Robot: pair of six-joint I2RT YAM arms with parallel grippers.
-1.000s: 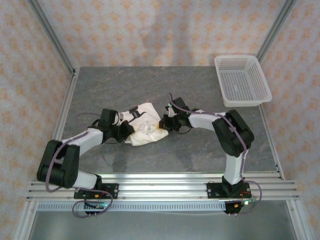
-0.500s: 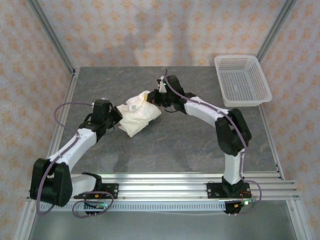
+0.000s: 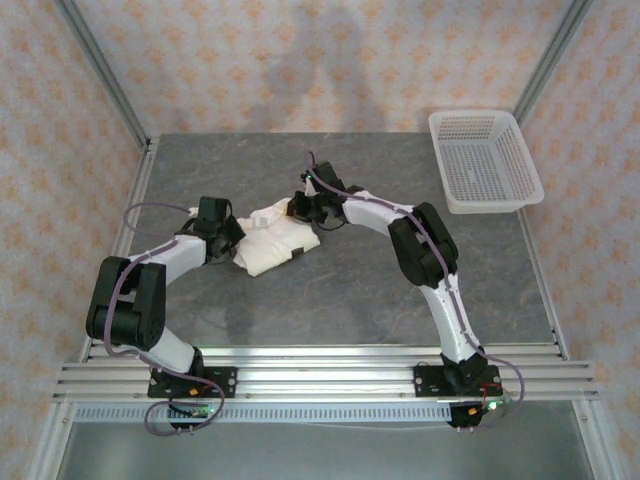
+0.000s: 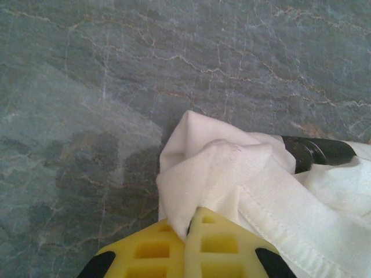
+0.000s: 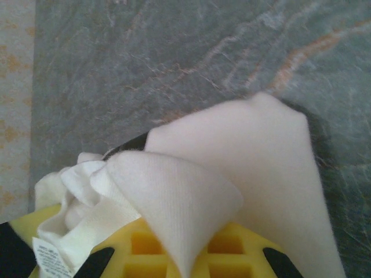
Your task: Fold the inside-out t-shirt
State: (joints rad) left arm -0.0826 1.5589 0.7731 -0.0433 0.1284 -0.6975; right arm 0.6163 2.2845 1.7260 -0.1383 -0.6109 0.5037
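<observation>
- Step judged in hand: the shirt gathered and held at two edges, not yet laid flat. It was made out as folded over, into a compact packet.
- Nearest, left of the worktop's (image 3: 350, 290) centre: the left gripper (image 4: 193, 223) was seen clenched, with a hemmed fold of the inside-out t-shirt (image 3: 277, 240) pinched between its yellow fingers.
- The shirt was found folded into a small, rough packet, resting on the worktop about mid-depth, well apart from every edge and a little left of centre. It lay between the two grippers and was touched by both.
- Just beyond, at the packet's far right side: the right gripper (image 3: 298, 213) was clamped on a doubled corner of cloth. A care label (image 5: 49, 255) was exposed beside its fingers.
- Far right corner: a white mesh basket (image 3: 485, 160) was noted, well apart from the shirt.
- Next move, as judged: both pinches would need to be released, so the folded cloth is left on the worktop.
</observation>
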